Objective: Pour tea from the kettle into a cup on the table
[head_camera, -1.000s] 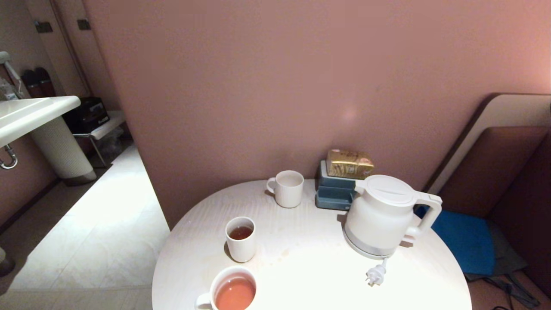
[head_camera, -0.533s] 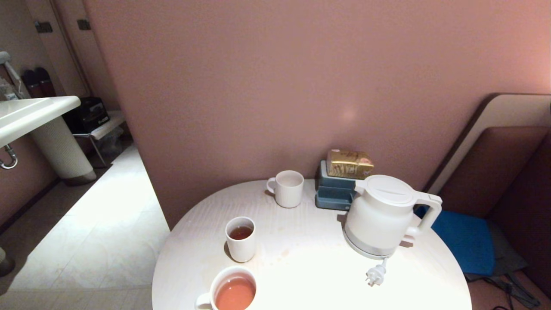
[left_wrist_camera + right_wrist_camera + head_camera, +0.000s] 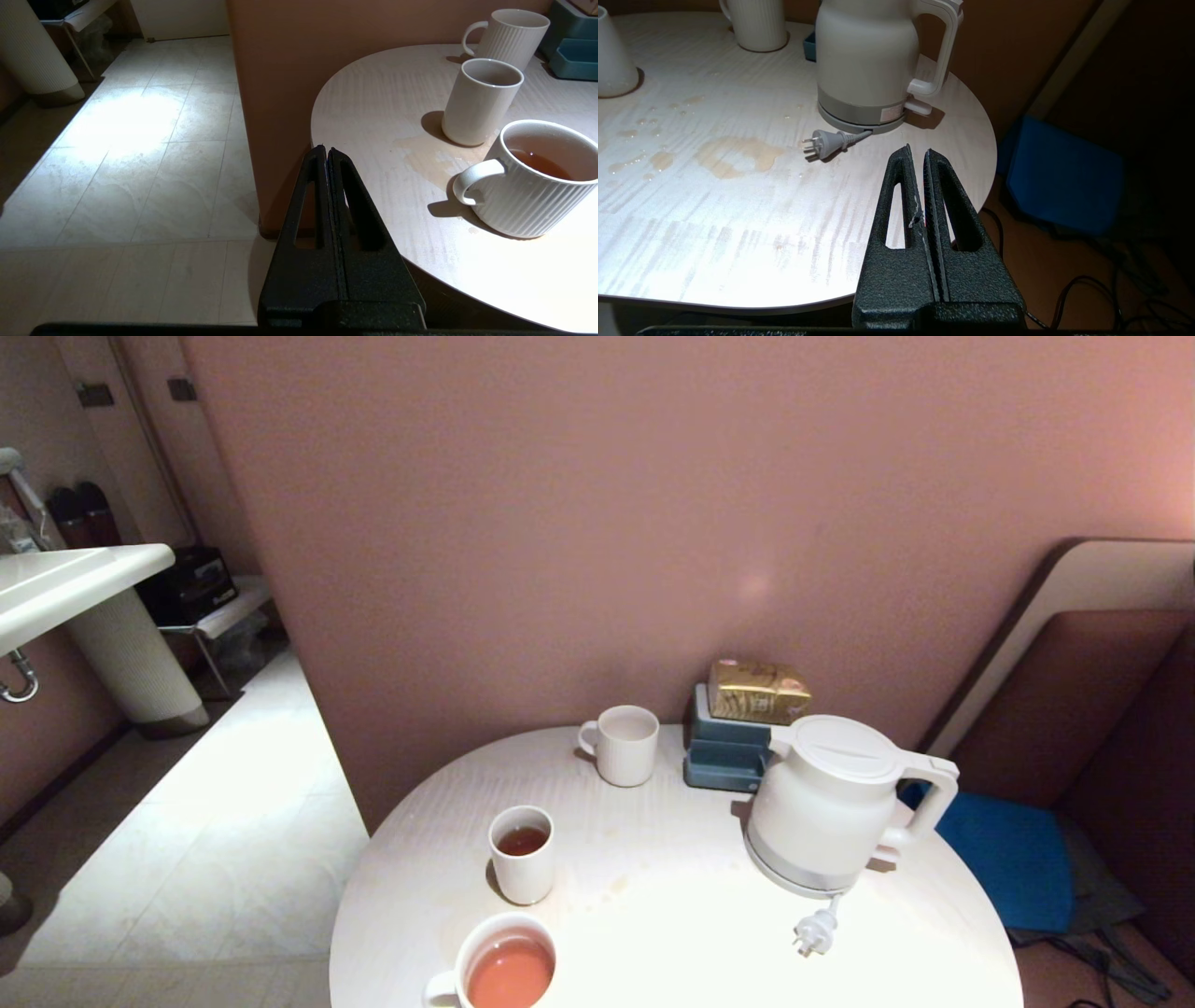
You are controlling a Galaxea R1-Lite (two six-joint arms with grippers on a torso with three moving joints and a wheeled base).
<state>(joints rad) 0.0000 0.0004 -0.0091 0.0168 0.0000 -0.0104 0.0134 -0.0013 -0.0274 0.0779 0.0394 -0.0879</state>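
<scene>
Hanging off table (image 3: 672, 915) edge: left gripper (image 3: 326, 154) pressed together; right gripper (image 3: 917, 156) seemingly closed, empty.

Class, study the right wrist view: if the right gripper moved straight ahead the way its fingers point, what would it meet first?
Probably the near edge of the table. Beyond that, the plug and the kettle lie roughly in line with the shut right gripper, though depth is hard to judge.
</scene>
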